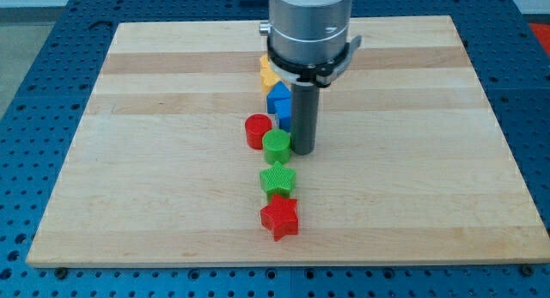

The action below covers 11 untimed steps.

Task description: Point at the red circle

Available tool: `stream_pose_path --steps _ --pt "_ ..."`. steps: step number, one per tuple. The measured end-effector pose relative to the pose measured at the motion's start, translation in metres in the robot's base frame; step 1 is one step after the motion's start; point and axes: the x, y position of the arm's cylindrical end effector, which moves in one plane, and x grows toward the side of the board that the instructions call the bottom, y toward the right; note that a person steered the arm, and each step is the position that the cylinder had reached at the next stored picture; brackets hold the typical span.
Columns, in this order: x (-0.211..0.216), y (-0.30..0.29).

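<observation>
- Light wooden tabletop [172, 203] fills most of the frame, sitting on a blue perforated base that peeks out along the edges and corners.
- All the blocks sit in a loose column running from the upper middle of the frame down to the lower middle.
- The arm drops in from the top centre: fat silver cylinder, a black collar, then the dark rod. There's no hand on this rig, so nothing to open, close or grip with; it's just the rod.
- my tip [302, 151] sits on the board about mid-frame, right up against the right side of the green circle [277, 147]; looks like touching, but I can't say for sure.
- The red circle [257, 130] is just left of centre, tucked against the upper left of the green circle. So the green circle sits between my tip and the red one.
- Above that, two blue blocks [279, 103] (a triangle and a cube-like one partly hidden by the rod) sit just left of the rod, with the yellow block [268, 75] behind them toward the top, only partly hidden, left of the collar.
- Below the green circle: a green star [278, 179], then a red star [280, 218] touching its bottom edge, the lowest block in the frame.
</observation>
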Motion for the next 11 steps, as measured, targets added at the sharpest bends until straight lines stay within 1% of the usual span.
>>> stream_pose_path --steps 1,2,3,4,5,6,8,9,11 --pt "0.004 -0.005" --pt "0.004 0.017" --pt "0.015 0.074" --pt "0.06 0.103" --pt "0.127 0.103" --pt "0.144 0.088" --pt "0.145 0.055" --pt "0.144 0.027" --pt "0.145 -0.077"
